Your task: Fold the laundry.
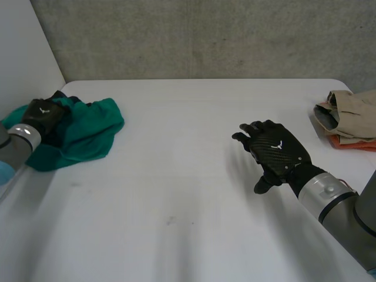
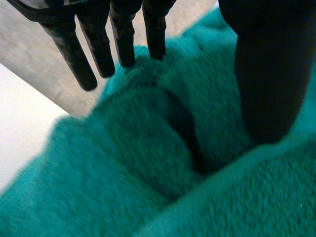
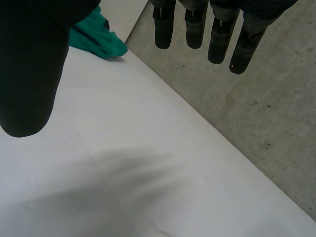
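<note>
- Green cloth point(image 2: 138, 163) is lying bunched right under my left hand point(image 2: 123, 39), at the far left of the table point(image 1: 188, 194). My fingers are reaching straight over it with the thumb held apart, gripping nothing.
- If I close here, I judge I am risking a fistful of several layers instead of one edge. The cloth would then be coming up as a lump rather than spreading.
- It is also sitting near the table's edge, so a careless drag could be sending it over the side.
- My right hand point(image 1: 276, 150) is hovering over bare table, fingers relaxed and holding nothing, well apart from the cloth. Leaving it out means one-handed pulling and a skewed fold.
- Beige and orange clothes point(image 1: 346, 114) are lying stacked at the right edge, where a wide swing of my right arm could be knocking them.
</note>
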